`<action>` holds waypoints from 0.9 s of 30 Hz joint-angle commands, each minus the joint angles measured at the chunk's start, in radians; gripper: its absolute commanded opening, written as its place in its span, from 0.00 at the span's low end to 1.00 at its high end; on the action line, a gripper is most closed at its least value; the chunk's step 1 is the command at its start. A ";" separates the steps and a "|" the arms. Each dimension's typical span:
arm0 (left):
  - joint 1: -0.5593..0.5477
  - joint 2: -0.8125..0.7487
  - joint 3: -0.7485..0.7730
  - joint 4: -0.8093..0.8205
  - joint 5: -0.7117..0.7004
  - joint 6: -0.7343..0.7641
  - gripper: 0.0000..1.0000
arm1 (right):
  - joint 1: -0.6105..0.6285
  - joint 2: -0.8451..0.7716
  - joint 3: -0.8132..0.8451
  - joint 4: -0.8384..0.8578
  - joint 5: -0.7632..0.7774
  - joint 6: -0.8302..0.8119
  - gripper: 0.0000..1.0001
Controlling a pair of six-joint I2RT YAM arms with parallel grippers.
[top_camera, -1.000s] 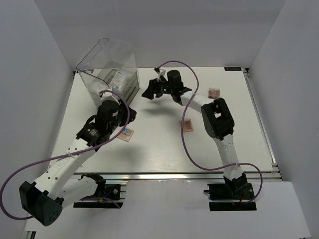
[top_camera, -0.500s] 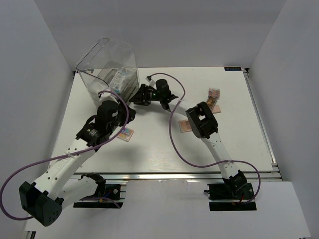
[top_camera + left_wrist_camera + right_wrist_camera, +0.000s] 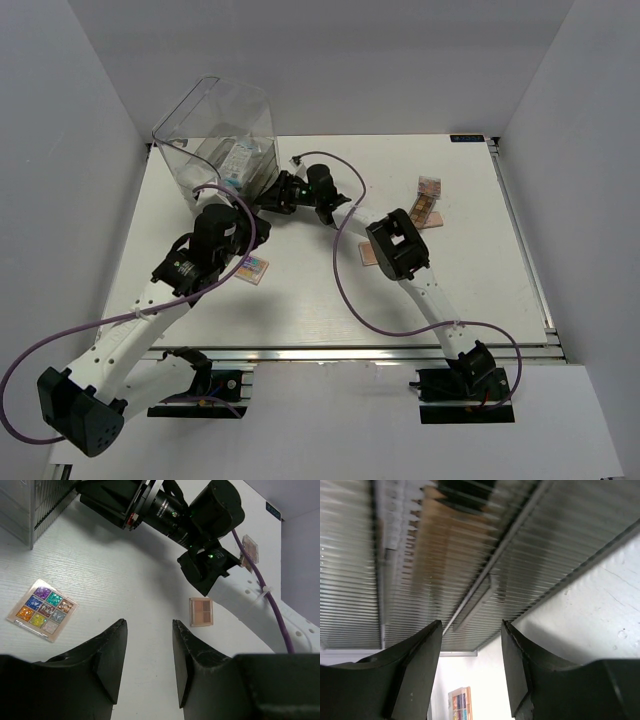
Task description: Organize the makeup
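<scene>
Counting the makeup, you see at least four pieces on the white surface point(image 3: 320, 300): a colourful palette point(image 3: 253, 268) near the left tool point(image 3: 148, 630), a tan palette point(image 3: 371, 254), and the far palettes point(image 3: 429, 186) at the right. Both tools are released and empty. The right tool point(image 3: 471, 630) faces the clear drawer box point(image 3: 215, 125). White walls point(image 3: 60, 150) stand around.

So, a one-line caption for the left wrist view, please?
Open left gripper over the table, flanked by a multicoloured eyeshadow palette and a tan eyeshadow palette.
</scene>
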 commanded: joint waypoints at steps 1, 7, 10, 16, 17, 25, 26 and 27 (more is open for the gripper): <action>0.000 -0.027 0.007 0.001 -0.026 -0.011 0.51 | 0.007 0.013 0.064 0.048 0.024 0.024 0.56; 0.001 -0.041 0.000 0.019 -0.037 -0.024 0.51 | 0.010 0.035 0.100 0.050 0.043 0.035 0.54; 0.000 -0.041 0.000 0.022 -0.037 -0.027 0.51 | 0.011 0.047 0.115 0.056 0.049 0.033 0.50; 0.000 -0.050 -0.013 0.039 -0.041 -0.033 0.51 | 0.017 0.056 0.116 0.081 0.050 0.035 0.39; 0.000 -0.050 -0.014 0.037 -0.041 -0.034 0.51 | 0.016 0.058 0.115 0.087 0.049 0.035 0.35; 0.000 -0.070 -0.039 0.045 -0.048 -0.056 0.51 | 0.008 0.035 0.068 0.136 0.043 0.036 0.13; 0.000 -0.072 -0.048 0.047 -0.049 -0.063 0.51 | 0.004 0.018 0.052 0.144 0.041 0.038 0.12; 0.001 -0.075 -0.054 0.048 -0.049 -0.068 0.51 | 0.001 0.007 0.013 0.163 0.030 0.040 0.10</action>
